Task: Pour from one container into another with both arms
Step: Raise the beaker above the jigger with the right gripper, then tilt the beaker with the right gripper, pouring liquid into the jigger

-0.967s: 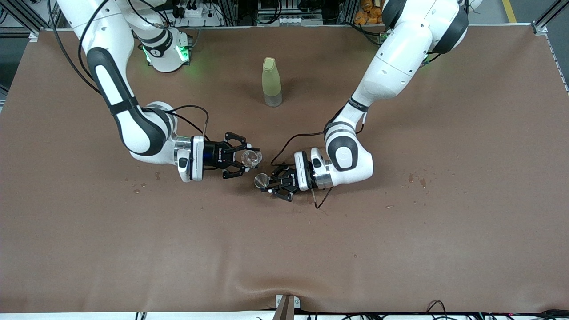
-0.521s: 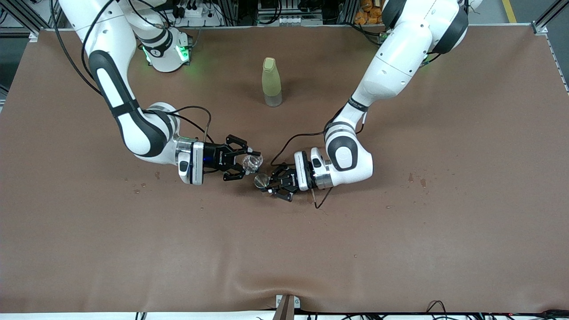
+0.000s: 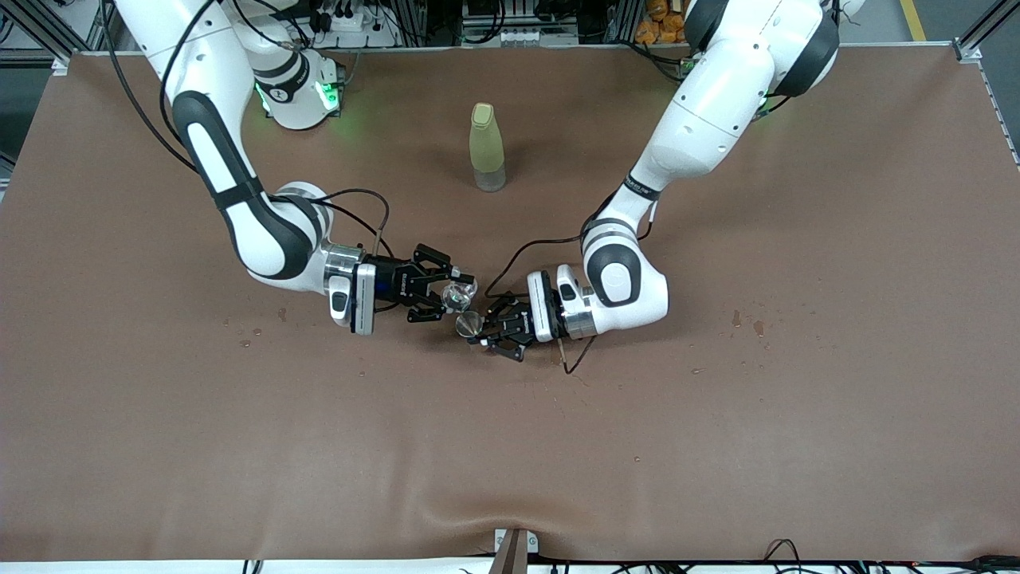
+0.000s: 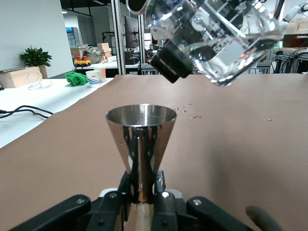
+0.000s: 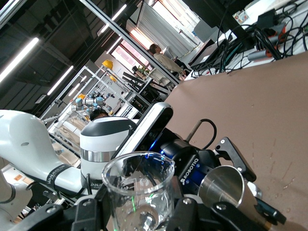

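Note:
My right gripper (image 3: 446,293) is shut on a clear glass beaker (image 3: 457,296), which hangs tilted over the middle of the table. In the right wrist view the beaker (image 5: 139,192) fills the space between the black fingers (image 5: 82,211). My left gripper (image 3: 482,328) is shut on the stem of a steel cone-shaped cup (image 3: 468,323), held upright just beside and below the glass. In the left wrist view the steel cup (image 4: 141,139) stands above my left gripper (image 4: 143,190), with the tilted beaker (image 4: 216,38) over its far rim. No stream of liquid shows.
A yellow-green bottle (image 3: 486,147) stands capped, farther from the front camera than both grippers. Small wet spots lie on the brown mat (image 3: 510,446) toward the left arm's end (image 3: 745,321) and the right arm's end (image 3: 247,335).
My right arm has carried the glass beaker toward the steel cup and tipped it over. The left arm and its cup have stayed in place.

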